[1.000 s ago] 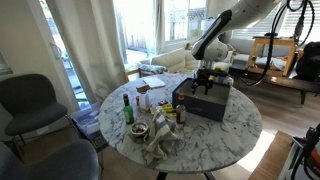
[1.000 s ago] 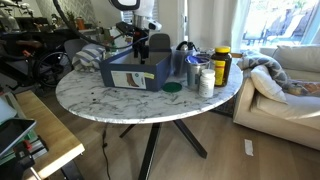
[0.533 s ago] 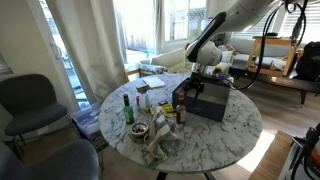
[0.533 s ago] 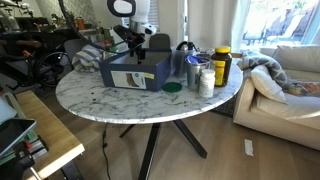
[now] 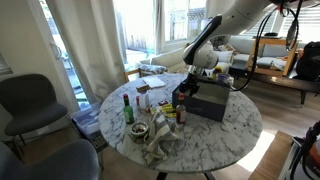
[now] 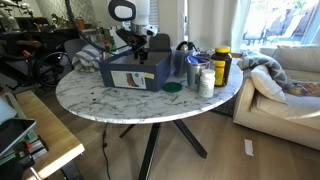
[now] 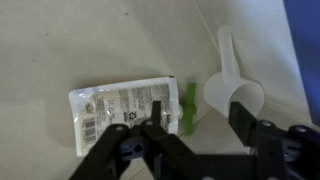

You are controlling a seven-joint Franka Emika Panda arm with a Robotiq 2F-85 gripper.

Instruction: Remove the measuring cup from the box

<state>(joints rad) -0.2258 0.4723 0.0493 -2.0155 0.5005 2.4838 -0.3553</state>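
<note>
The dark box (image 5: 207,101) stands on the round marble table (image 5: 235,128) and shows in both exterior views (image 6: 134,73). In the wrist view a white measuring cup (image 7: 228,86) with a long handle lies on the box's pale floor. Beside it are a white printed packet (image 7: 112,112) and a small green piece (image 7: 188,108). My gripper (image 7: 200,120) is open, empty and just above the floor. One finger is over the packet's edge and the other is by the cup's bowl. In the exterior views the gripper (image 5: 192,84) (image 6: 137,46) reaches down at the box's top.
A green bottle (image 5: 127,108), small jars (image 5: 171,114) and a crumpled cloth (image 5: 158,142) stand next to the box. A yellow-lidded jar (image 6: 221,66), a white bottle (image 6: 205,80) and a green lid (image 6: 172,88) sit on its other side. An armchair (image 5: 30,100) and a sofa (image 6: 290,80) flank the table.
The arm has swung sideways across the box toward its bottle-side end, and the gripper has dropped lower into it. The objects on the table have not moved.
</note>
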